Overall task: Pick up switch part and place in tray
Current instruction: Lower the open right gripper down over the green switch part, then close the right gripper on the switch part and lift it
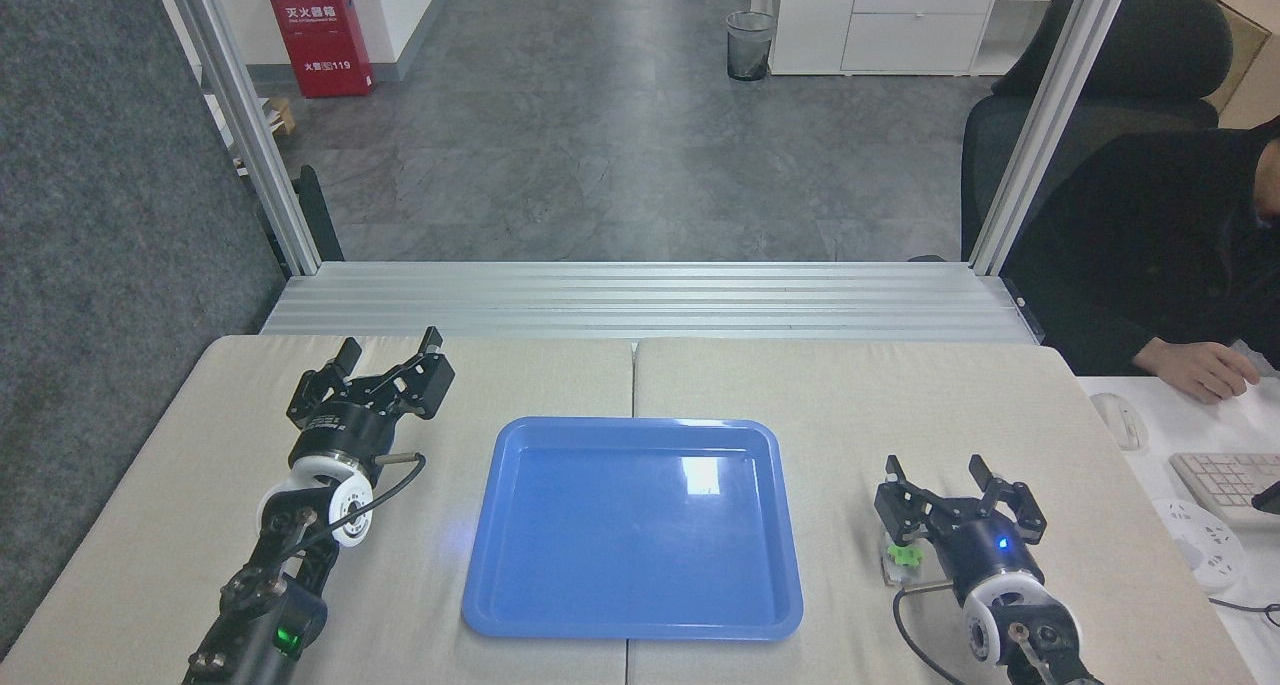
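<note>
Reach step: the right gripper (935, 470), fingers apart, hangs over the switch part (905, 557) at lower right of the frame, on the tabletop (850, 385) beside the tray (632, 630). Next call: straddle it, then close. Left gripper (390, 350) idle, fingers apart.

Beige padded table (320, 585), seam down the middle. Blue tray (632, 528) flat at centre, straddling seam, nothing in it. Switch part (903, 557) lies on the pad just right of tray, apart from rim, mostly hidden by arm; green bit shows.
</note>
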`<state>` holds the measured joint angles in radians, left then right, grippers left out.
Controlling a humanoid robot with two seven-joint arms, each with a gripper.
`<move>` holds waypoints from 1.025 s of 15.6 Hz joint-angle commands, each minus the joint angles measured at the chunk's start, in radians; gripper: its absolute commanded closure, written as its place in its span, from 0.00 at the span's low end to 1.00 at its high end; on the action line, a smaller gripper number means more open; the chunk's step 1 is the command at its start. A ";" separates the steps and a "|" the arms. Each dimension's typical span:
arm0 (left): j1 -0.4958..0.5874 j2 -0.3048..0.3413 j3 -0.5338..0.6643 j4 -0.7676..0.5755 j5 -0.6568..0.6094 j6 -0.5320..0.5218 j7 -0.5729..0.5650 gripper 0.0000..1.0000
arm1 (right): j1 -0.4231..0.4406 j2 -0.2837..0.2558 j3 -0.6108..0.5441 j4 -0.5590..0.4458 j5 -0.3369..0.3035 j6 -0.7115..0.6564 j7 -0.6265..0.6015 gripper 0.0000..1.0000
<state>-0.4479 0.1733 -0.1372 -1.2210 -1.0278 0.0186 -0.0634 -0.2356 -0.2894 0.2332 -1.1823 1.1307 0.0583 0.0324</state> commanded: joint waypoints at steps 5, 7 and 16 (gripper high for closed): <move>0.000 0.000 0.001 0.000 0.000 0.000 0.001 0.00 | 0.143 0.049 0.035 -0.161 0.001 0.011 0.009 0.15; 0.000 0.000 0.001 0.000 0.000 0.000 0.001 0.00 | 0.159 0.058 0.031 -0.165 0.003 0.027 0.009 0.16; 0.000 0.000 0.001 0.000 0.000 0.000 0.001 0.00 | 0.179 0.064 0.031 -0.129 0.004 0.072 0.018 0.38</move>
<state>-0.4479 0.1733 -0.1371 -1.2210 -1.0278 0.0186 -0.0635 -0.0676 -0.2387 0.2601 -1.3049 1.1346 0.1268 0.0440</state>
